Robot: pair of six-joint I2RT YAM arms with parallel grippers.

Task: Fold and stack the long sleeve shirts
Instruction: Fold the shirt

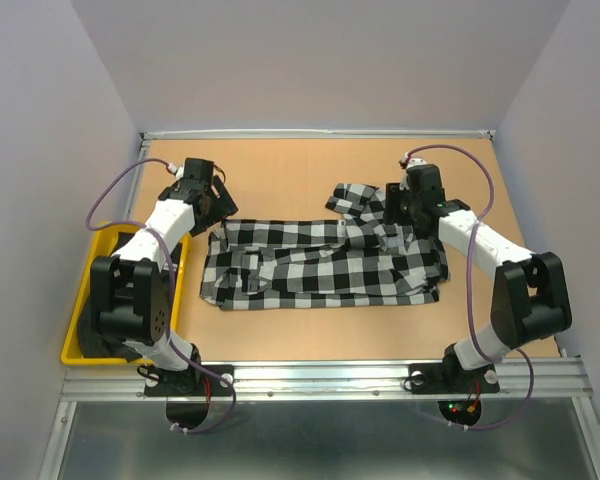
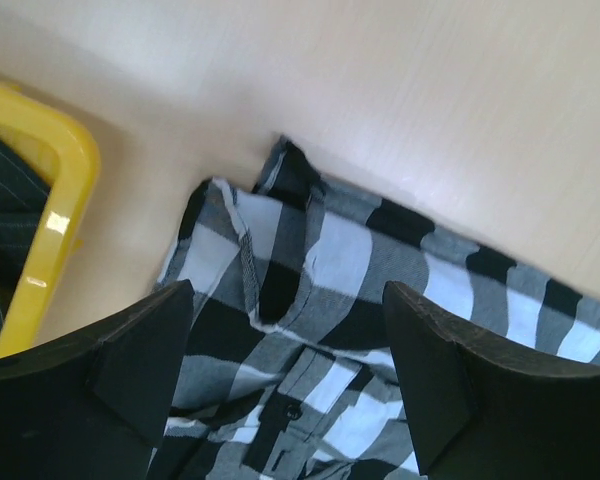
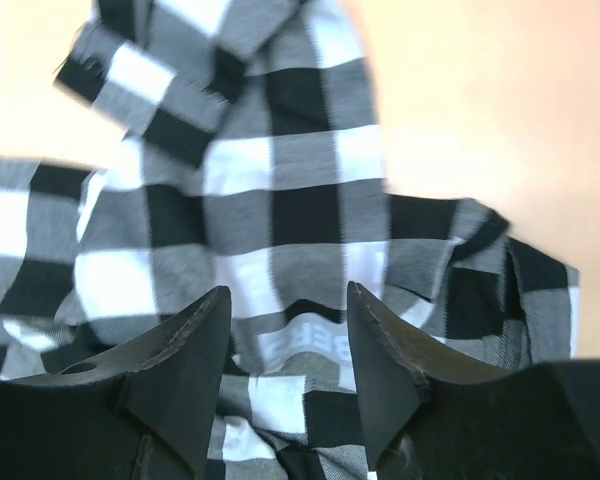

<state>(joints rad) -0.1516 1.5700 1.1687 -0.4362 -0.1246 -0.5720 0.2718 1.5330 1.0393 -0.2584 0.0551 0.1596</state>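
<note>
The black-and-white check long sleeve shirt (image 1: 320,265) lies in a long band across the middle of the table, one sleeve bunched up at its far right end (image 1: 355,200). My left gripper (image 1: 218,207) hovers over the shirt's far left corner. In the left wrist view it (image 2: 288,300) is open wide above a buttoned cuff (image 2: 298,410), and nothing is between the fingers. My right gripper (image 1: 390,207) is over the bunched right end. In the right wrist view it (image 3: 286,295) is open, with only checked cloth (image 3: 315,345) showing in the gap. The cloth lies loose.
A yellow bin (image 1: 80,310) stands at the table's left edge under the left arm. Its rim (image 2: 65,200) shows in the left wrist view with dark, thinly striped cloth (image 2: 5,215) inside. Grey walls close in the table on three sides.
</note>
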